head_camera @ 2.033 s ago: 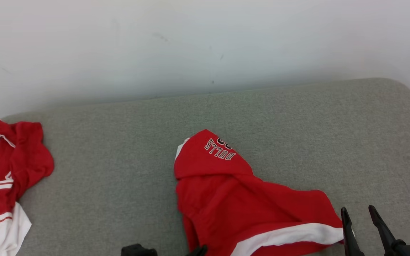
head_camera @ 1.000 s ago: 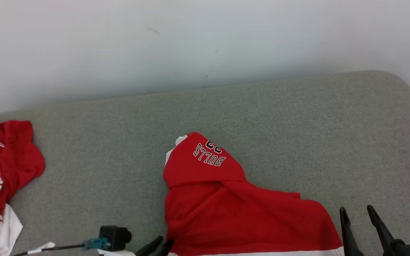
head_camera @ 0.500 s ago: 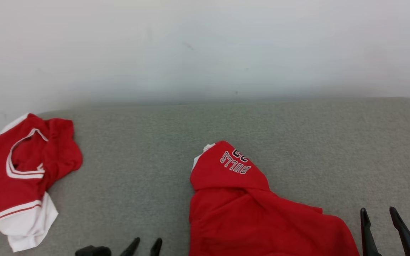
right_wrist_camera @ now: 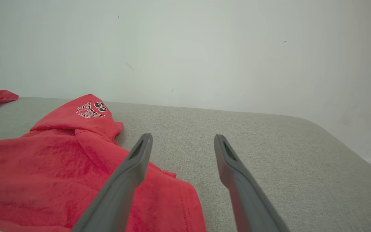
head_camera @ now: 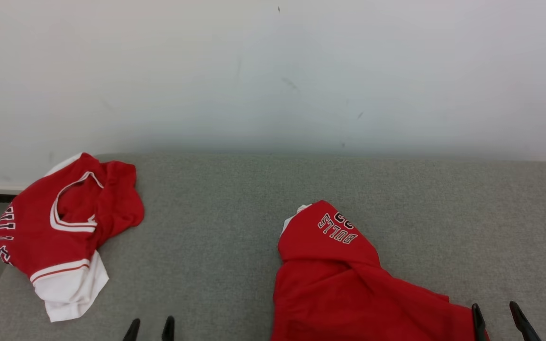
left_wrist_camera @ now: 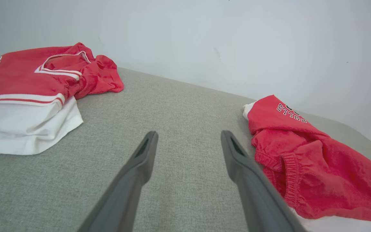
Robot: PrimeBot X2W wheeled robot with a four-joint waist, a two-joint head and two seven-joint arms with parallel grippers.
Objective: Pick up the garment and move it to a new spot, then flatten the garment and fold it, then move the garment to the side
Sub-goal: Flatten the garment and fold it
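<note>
Two red garments on cushion point(head_camera: 216, 227): shorts point(head_camera: 349, 284) crumpled near-centre between left gripper point(head_camera: 150, 327) and right gripper point(head_camera: 495, 315), both fingers wide, empty; jersey point(head_camera: 59, 232) at left edge; risk: single-layer pinch bunches shorts instead of flattening.

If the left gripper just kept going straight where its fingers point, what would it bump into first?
Probably the bare cushion or the wall behind it; depth is unclear. The left gripper, open, aims through the gap between the jersey and the shorts, touching neither.
</note>
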